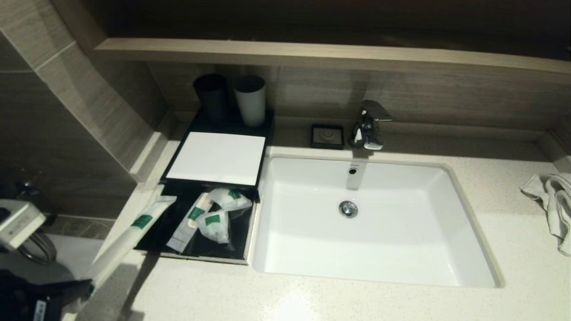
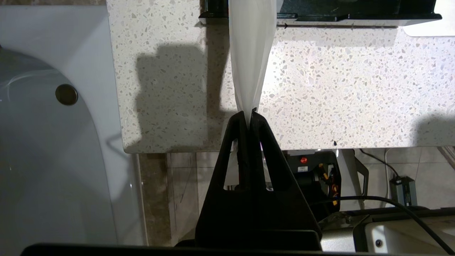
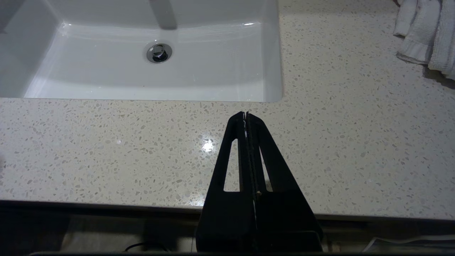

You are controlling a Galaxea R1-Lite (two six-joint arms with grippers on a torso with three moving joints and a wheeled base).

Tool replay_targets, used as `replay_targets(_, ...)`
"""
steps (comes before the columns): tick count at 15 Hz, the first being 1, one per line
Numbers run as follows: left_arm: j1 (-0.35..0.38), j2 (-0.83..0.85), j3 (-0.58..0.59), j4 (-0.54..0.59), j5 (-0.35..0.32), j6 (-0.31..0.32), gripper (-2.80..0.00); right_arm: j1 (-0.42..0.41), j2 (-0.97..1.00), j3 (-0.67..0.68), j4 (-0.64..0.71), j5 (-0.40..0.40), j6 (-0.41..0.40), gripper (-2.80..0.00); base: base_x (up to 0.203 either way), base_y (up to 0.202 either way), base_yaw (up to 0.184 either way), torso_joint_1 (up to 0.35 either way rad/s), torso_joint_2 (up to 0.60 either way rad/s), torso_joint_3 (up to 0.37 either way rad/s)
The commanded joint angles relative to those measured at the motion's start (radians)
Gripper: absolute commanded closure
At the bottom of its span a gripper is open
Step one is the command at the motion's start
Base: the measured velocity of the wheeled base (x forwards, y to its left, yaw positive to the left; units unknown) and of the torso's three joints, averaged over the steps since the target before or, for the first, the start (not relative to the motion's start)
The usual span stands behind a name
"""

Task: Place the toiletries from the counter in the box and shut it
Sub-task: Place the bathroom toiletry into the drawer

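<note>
The black box (image 1: pixel 151 244) stands on the counter left of the sink, its drawer pulled open below a white lid (image 1: pixel 217 157). Inside lie a flat sachet (image 1: pixel 189 223) and two small white packets with green labels (image 1: pixel 215 225). My left gripper (image 2: pixel 249 115) is shut on the tail of a long white tube packet (image 1: pixel 129 236), which slants from the counter's front left corner up over the box's left edge; the packet also shows in the left wrist view (image 2: pixel 251 53). My right gripper (image 3: pixel 245 114) is shut and empty above the counter in front of the sink.
A white sink (image 1: pixel 468 200) with a chrome tap (image 1: pixel 368 125) fills the middle of the counter. A black cup (image 1: pixel 212 96) and a white cup (image 1: pixel 250 100) stand on the back of the box's top. A small black soap dish (image 1: pixel 327 136) sits by the tap. A crumpled towel (image 1: pixel 553 200) lies far right.
</note>
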Motion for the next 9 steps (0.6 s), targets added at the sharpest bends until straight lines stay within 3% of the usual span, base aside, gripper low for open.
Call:
replay_targets(1, 0.000, 0.033, 0.002, -0.003, 0.001, -0.009, 0.00, 0.000, 0.001, 0.000, 0.000, 0.000, 0.000, 0.00, 0.000, 0.000, 0.000, 0.000, 0.00, 0.000)
replay_targets(9, 0.000, 0.198, 0.002, -0.136, 0.001, -0.038, 0.00, 0.000, 0.001, 0.000, 0.000, 0.000, 0.000, 0.00, 0.000, 0.000, 0.000, 0.000, 0.00, 0.000)
